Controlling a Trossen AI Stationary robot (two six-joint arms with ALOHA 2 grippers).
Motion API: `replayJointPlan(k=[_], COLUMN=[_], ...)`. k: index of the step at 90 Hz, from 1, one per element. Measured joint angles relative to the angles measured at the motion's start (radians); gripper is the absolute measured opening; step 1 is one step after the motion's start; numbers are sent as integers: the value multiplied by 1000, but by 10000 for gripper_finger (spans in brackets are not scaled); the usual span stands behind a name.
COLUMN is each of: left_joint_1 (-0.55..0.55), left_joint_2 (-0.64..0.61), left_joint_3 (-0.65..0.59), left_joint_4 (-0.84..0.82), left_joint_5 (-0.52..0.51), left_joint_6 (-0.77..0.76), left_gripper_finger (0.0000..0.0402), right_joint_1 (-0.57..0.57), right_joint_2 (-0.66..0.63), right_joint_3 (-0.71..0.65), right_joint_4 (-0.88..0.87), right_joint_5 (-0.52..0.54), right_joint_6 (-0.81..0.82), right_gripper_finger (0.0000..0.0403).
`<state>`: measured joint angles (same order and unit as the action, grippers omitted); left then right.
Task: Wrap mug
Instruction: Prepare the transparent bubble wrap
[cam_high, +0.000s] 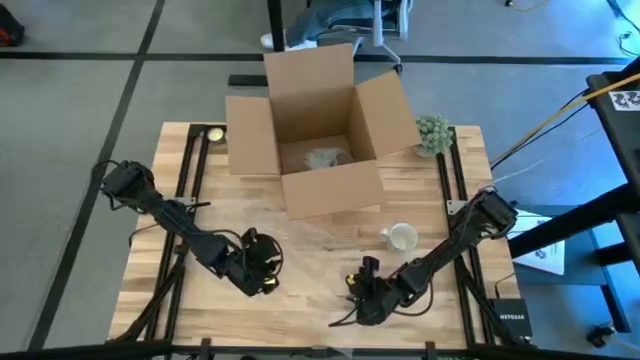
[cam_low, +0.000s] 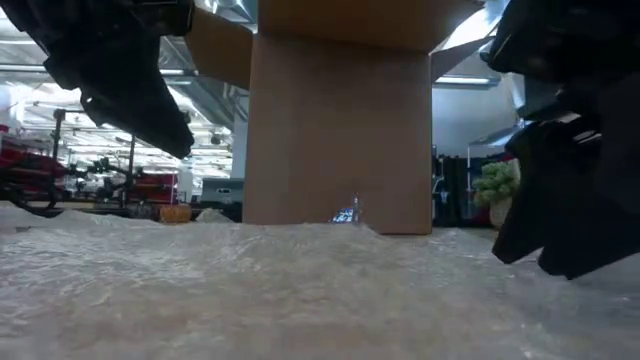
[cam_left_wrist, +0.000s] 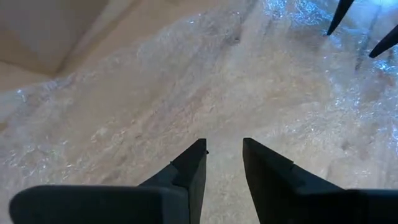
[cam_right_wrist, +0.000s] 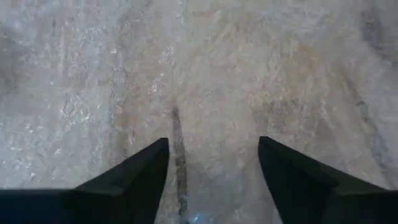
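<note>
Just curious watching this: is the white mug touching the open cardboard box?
Apart. The high view shows the mug lying on the table in front of the cardboard box, with a strip of surface between them.

Left wrist view only. Left gripper (cam_left_wrist: 224, 152): two dark fingers (cam_left_wrist: 189, 171) rising from the frame's lower edge, tips apart with a narrow gap between, nothing held. Beneath and ahead of them, a sheet of clear bubble wrap (cam_left_wrist: 186, 87) spread flat over the wooden tabletop (cam_left_wrist: 217, 202), wood grain showing through; glints along the far part. Beyond the sheet, a tan cardboard surface (cam_left_wrist: 43, 31), probably a box wall or flap. Far off, two dark pointed tips (cam_left_wrist: 341, 14), likely the other arm's fingers, over the wrap; contact unclear.
</note>
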<state>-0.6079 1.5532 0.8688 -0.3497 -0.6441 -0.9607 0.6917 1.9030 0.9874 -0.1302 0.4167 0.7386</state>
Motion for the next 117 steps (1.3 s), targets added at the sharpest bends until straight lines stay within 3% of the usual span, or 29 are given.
replayJointPlan(k=[64, 98, 117], left_joint_1=[-1, -1, -1], left_joint_2=[0, 0, 0], left_joint_3=[0, 40, 63], left_joint_4=[5, 46, 47], left_joint_5=[-4, -3, -3], left_joint_6=[10, 106, 141], left_gripper_finger=[88, 88, 88], right_joint_1=[1, 2, 2], right_joint_2=[-25, -98, -144], right_joint_3=[3, -2, -2], right_joint_4=[-111, -134, -148], right_joint_5=[-155, -196, -287], right_joint_6=[-14, -9, -10], right_gripper_finger=[225, 225, 225])
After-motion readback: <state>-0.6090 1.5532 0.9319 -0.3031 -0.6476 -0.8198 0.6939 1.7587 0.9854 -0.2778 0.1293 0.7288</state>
